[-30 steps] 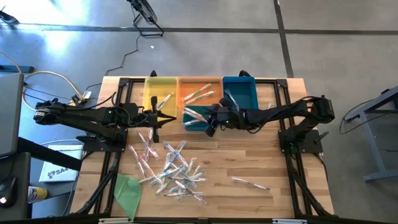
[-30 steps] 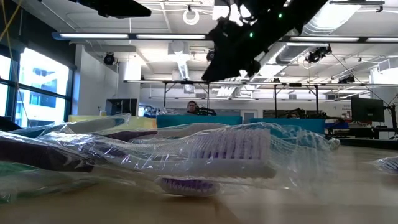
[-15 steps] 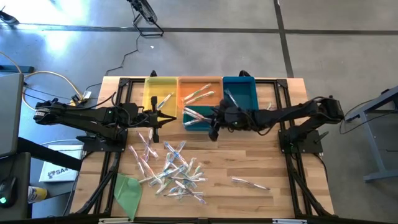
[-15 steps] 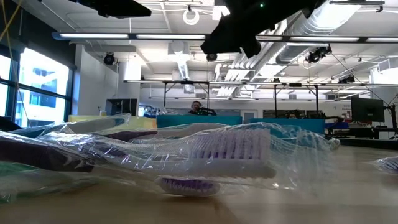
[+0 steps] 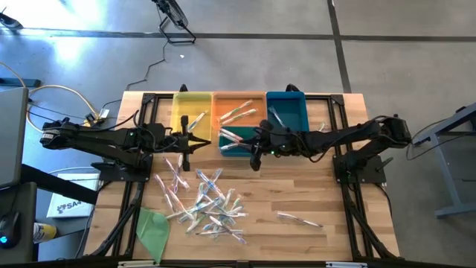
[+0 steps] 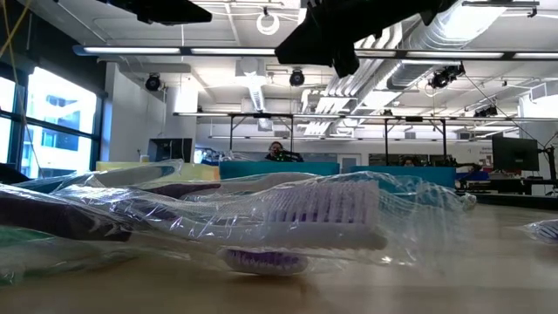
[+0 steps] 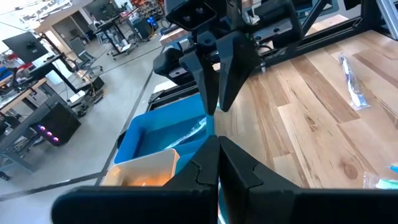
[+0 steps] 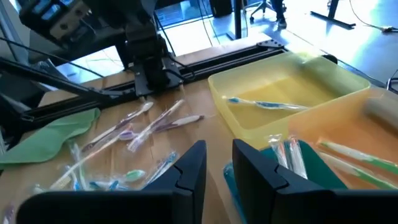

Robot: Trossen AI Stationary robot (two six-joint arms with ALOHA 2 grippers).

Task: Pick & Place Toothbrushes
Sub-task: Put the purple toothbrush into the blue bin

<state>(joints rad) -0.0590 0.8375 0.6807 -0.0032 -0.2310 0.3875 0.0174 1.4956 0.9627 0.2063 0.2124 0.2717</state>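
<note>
The only lettering is on a white box (image 5: 65, 206) on the floor, too cut off to read.

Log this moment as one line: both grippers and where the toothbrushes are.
left gripper: shut, empty, by yellow bin | right gripper: slightly parted, empty, over small teal bin | toothbrushes: most loose on table

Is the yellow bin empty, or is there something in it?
Not empty. The yellow bin holds at least one toothbrush lying flat on its floor; the high view shows one inside too.
</note>
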